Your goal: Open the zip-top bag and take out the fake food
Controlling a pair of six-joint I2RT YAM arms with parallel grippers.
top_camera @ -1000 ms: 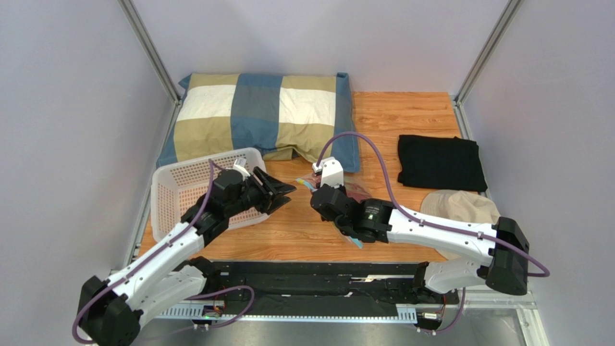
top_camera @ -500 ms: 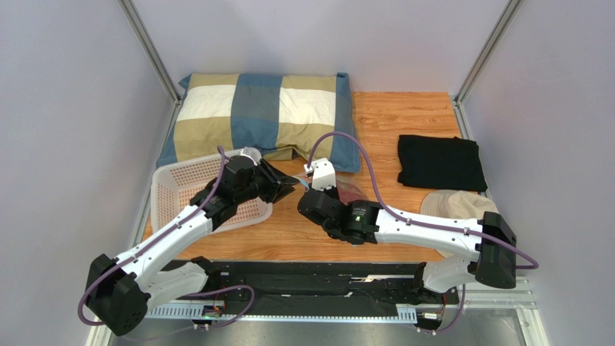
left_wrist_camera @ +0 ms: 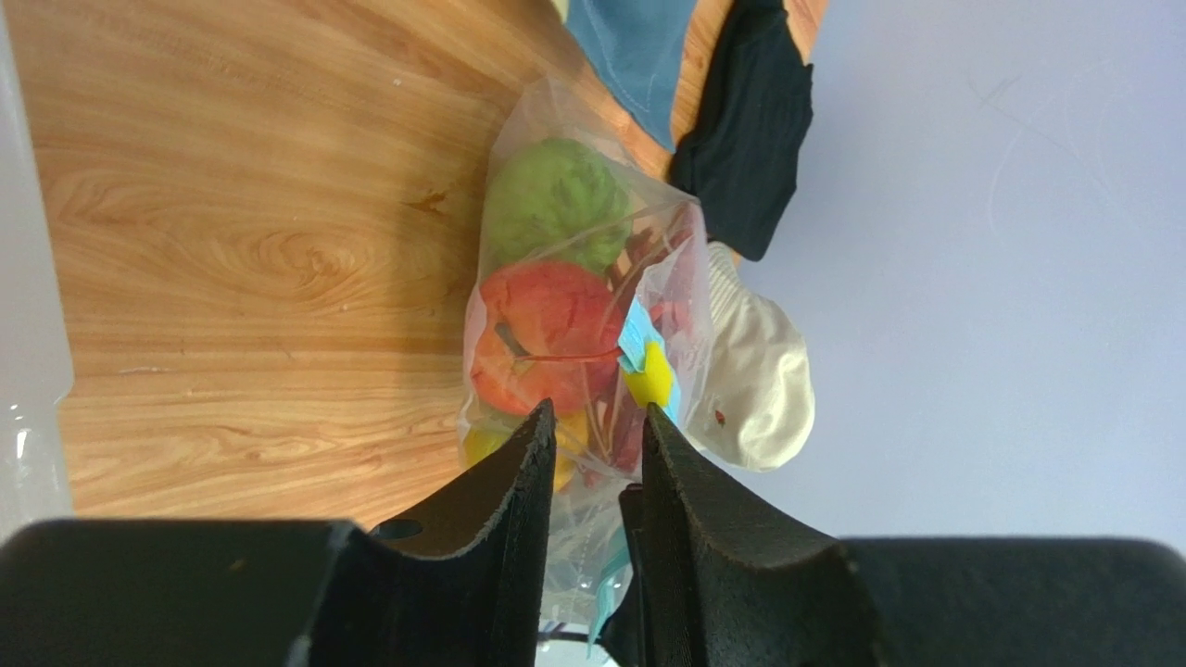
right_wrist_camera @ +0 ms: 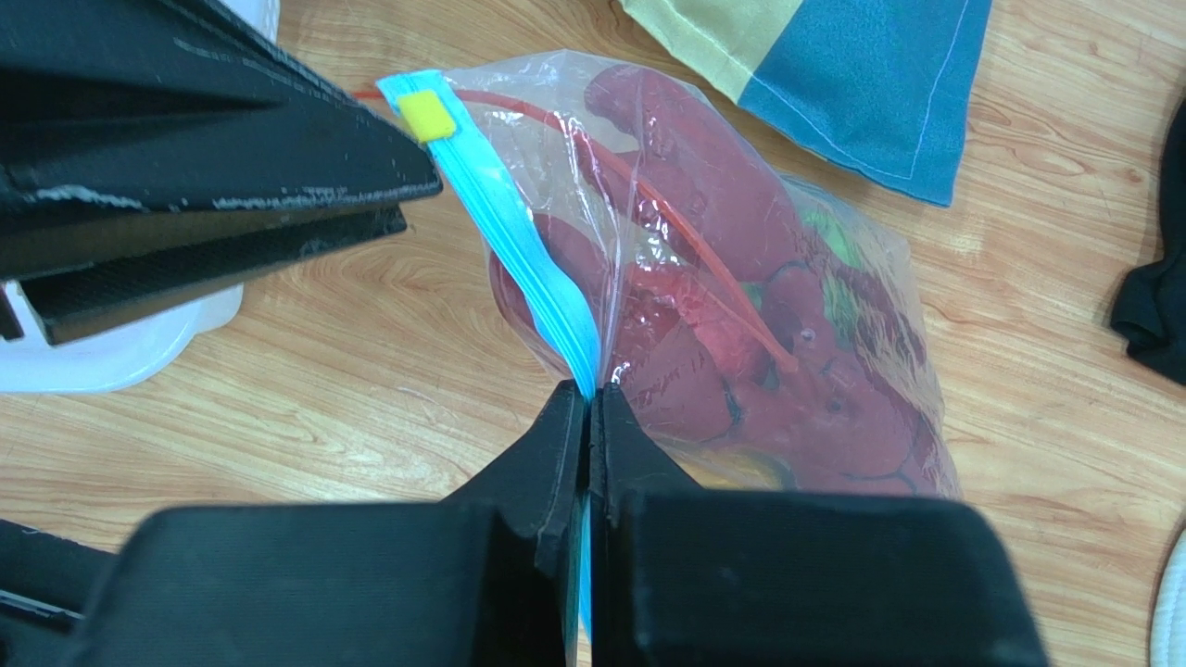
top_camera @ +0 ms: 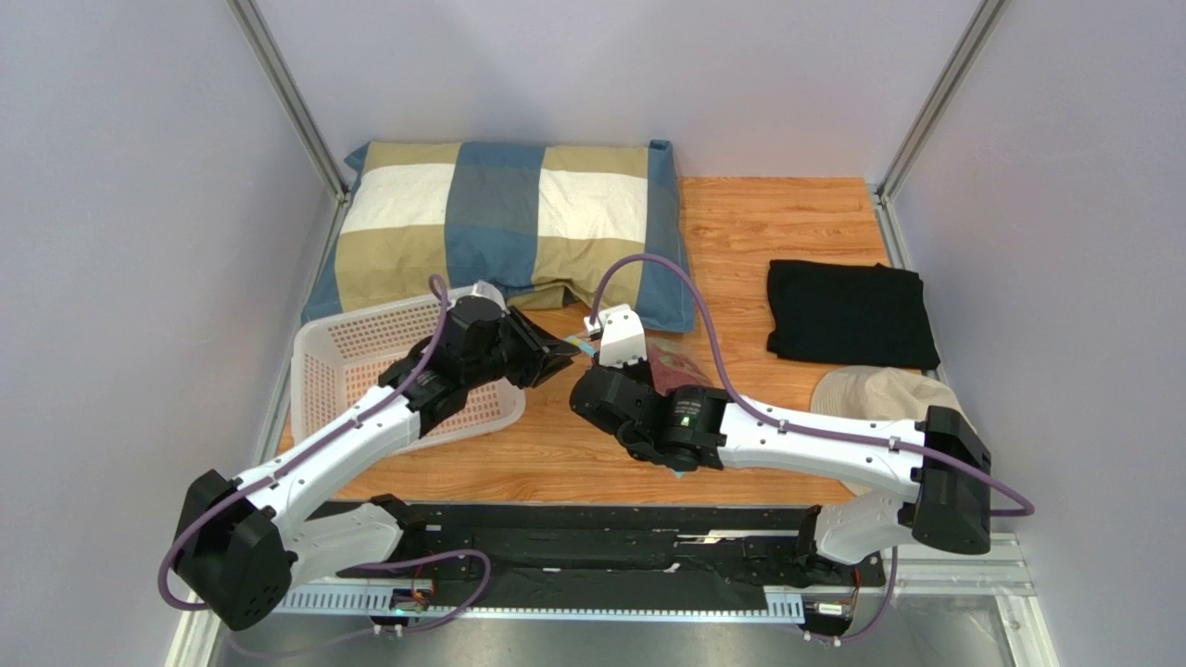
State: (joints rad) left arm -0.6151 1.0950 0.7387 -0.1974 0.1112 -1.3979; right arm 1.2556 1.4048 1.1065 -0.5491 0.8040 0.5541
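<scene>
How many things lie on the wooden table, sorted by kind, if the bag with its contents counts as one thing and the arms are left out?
Fabric things: 3 (pillow, black folded cloth, beige cap)
Containers: 2 (white basket, zip-top bag)
Total: 5

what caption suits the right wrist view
Right gripper pinches zip-top bag at its zipper strip, fake food inside, left gripper by the slider.
</scene>
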